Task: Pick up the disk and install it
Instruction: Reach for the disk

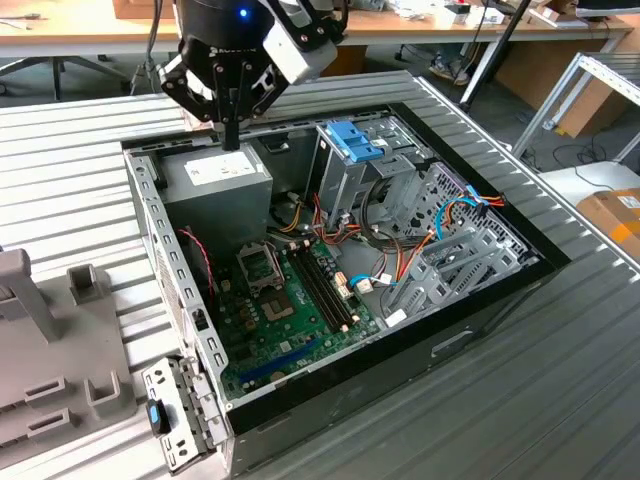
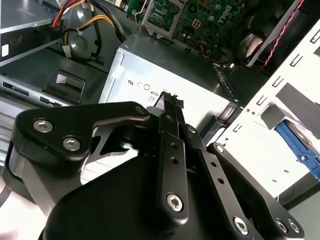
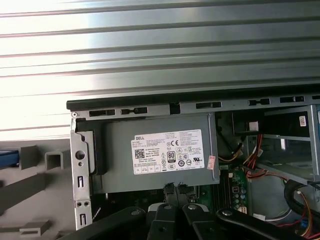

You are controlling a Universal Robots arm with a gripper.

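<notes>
The open computer case (image 1: 455,340) shows no disk seated, as far as I can see. I hang over its grey power supply (image 3: 160,150), my gripper (image 2: 169,100) pinched together on nothing. The disk (image 2: 295,145), judging by its blue rail, lies outside the case wall beside the grey fixture (image 1: 60,340), so I judge both pick-up and install undone.

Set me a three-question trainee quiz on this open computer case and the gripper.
1. True or false: the gripper is above the power supply.
2. The blue clip tops which part? A) tall silver cage B) power supply C) gripper
3. Fill in: in both wrist views, the jaws are ____ (open or shut).

Key: 1 true; 2 A; 3 shut.
</notes>
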